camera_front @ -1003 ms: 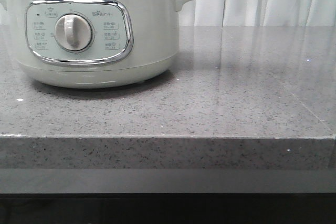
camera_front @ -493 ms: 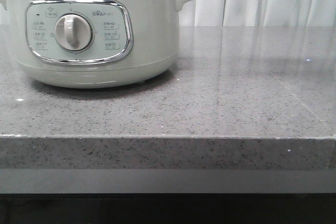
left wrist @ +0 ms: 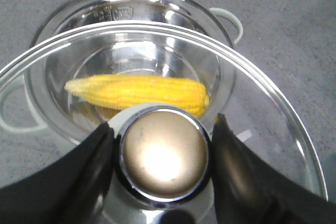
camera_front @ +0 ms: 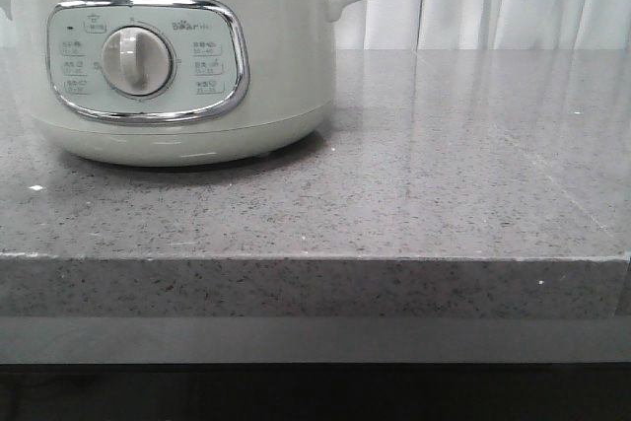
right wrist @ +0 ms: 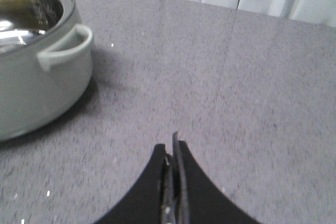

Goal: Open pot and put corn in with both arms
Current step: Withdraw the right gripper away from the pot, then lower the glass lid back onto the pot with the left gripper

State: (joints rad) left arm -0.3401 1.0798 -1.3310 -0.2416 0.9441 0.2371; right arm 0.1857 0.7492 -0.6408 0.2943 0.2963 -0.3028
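Left gripper (left wrist: 163, 153) clamped the lid (left wrist: 252, 103) knob, lid apparently held just above the pot (left wrist: 220, 51). Corn (left wrist: 142, 93) lay inside, directly below. Right gripper (right wrist: 173, 148) closed, empty, well apart.

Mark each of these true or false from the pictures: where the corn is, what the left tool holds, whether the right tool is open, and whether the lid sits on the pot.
1. The corn lies inside the pot. True.
2. The left tool grips the knob of the glass lid. True.
3. The right tool is wide open. False: its fingers are pressed together, holding nothing.
4. The lid is seated on the pot. False: it is held above the open pot, offset from it.
5. The right tool touches the pot's handle. False: it is well apart, over the countertop.
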